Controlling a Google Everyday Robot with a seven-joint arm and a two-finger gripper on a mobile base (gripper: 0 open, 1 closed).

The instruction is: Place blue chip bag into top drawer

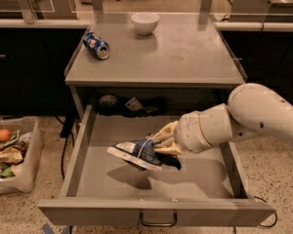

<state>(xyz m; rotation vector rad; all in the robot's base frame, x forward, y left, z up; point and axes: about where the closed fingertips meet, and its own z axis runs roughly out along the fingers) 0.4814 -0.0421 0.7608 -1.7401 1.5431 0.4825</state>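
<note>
The blue chip bag (135,154), crumpled dark-blue foil with white edges, hangs tilted just above the floor of the open top drawer (83,145). My gripper (162,145) reaches in from the right and is shut on the bag's right end. The bag casts a shadow on the drawer bottom below it. The drawer is pulled fully out from under the grey counter, and its dark wire handle (157,222) shows on the front.
A crushed blue soda can (96,45) and a white bowl (145,23) sit on the counter top (185,52). Dark items (132,104) lie at the back of the drawer. A clear bin (12,152) with trash stands on the floor at left.
</note>
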